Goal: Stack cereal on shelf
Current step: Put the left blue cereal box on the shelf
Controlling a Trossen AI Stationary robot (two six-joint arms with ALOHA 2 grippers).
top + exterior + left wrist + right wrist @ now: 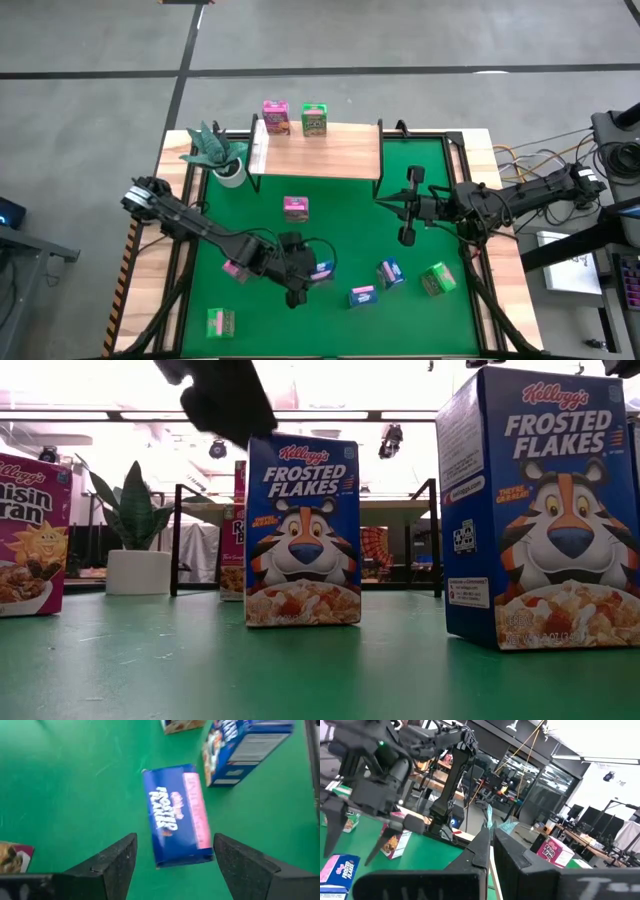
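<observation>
A blue cereal box (pixel 177 815) stands on the green mat, directly below my left gripper (pixel 175 855). The dark fingers (pixel 117 857) are open on either side of the box without touching it. From above, the same gripper (pixel 308 272) hovers at the mat's front centre over that box (pixel 325 269). The low view has the box (pixel 303 530) upright under the gripper (pixel 225 400). A pink box (pixel 276 117) and a green box (pixel 314 120) stand on the light-wood shelf (pixel 330 160). My right gripper (pixel 392 205) hangs shut and empty near the shelf's right end.
More cereal boxes sit on the mat: pink ones (pixel 295 207) (pixel 235 268), green ones (pixel 221 322) (pixel 436 279), blue ones (pixel 363 296) (pixel 390 272). A potted plant (pixel 218 152) stands by the shelf's left end. Black rails edge the mat.
</observation>
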